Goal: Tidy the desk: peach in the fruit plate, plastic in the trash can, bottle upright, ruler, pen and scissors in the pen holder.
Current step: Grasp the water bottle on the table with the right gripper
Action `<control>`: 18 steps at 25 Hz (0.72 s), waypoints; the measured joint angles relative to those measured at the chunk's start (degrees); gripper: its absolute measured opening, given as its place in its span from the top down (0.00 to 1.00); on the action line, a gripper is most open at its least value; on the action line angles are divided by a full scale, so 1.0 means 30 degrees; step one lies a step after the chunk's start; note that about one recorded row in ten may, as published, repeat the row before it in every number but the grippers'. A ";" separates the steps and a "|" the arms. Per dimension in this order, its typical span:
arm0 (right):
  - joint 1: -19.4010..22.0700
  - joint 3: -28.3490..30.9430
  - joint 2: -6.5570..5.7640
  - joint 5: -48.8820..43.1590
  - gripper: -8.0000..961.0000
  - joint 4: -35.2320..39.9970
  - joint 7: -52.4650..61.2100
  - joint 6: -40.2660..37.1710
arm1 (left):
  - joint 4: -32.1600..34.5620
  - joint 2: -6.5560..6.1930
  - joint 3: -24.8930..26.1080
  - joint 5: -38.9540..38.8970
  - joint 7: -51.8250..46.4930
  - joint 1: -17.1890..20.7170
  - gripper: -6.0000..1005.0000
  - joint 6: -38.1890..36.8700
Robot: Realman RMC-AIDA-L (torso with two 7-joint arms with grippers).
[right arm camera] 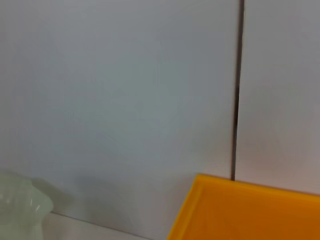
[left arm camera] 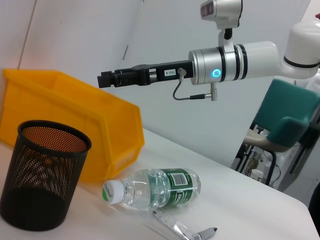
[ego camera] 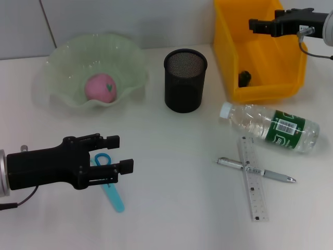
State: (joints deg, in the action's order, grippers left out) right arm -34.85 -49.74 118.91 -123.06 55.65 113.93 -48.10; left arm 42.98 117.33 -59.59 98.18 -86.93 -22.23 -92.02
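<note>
Your head view shows the left gripper (ego camera: 123, 153), jaws apart and empty, above the scissors (ego camera: 110, 184); the left wrist view misses them, showing the right gripper (left arm camera: 106, 79), partly open, over the bin (left arm camera: 60, 112).

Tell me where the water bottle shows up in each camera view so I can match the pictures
Head view: the water bottle lies on its side at right, in front of the yellow bin.
Left wrist view: the bottle lies low in the middle, cap toward the mesh pen holder.
Right wrist view: not in it.
Shared landmark: the yellow bin appears in all three.
</note>
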 joint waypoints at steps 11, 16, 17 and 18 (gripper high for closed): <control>0.1168 0.0226 -0.0909 0.2512 0.19 0.3280 0.1201 -0.7790 | -0.0040 -0.0028 0.0000 -0.0002 -0.0005 0.0024 0.22 -0.0009; 0.0160 0.1058 -0.2621 0.0888 0.19 0.3876 0.2963 -1.2791 | -0.0018 -0.0032 -0.0001 -0.0016 -0.0141 0.0028 0.22 -0.0056; -0.0286 0.1363 -0.2932 0.0076 0.19 0.3736 0.3203 -1.3624 | -0.0018 -0.0032 -0.0001 -0.0016 -0.0141 0.0028 0.22 -0.0056; -0.0743 0.1625 -0.3166 -0.0819 0.19 0.3567 0.3357 -1.4366 | -0.0010 -0.0030 -0.0001 -0.0032 -0.0232 0.0014 0.22 -0.0064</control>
State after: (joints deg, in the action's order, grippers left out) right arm -37.08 -44.86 109.41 -125.51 66.35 124.00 -91.20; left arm 42.95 117.24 -59.59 98.08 -87.62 -22.19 -92.22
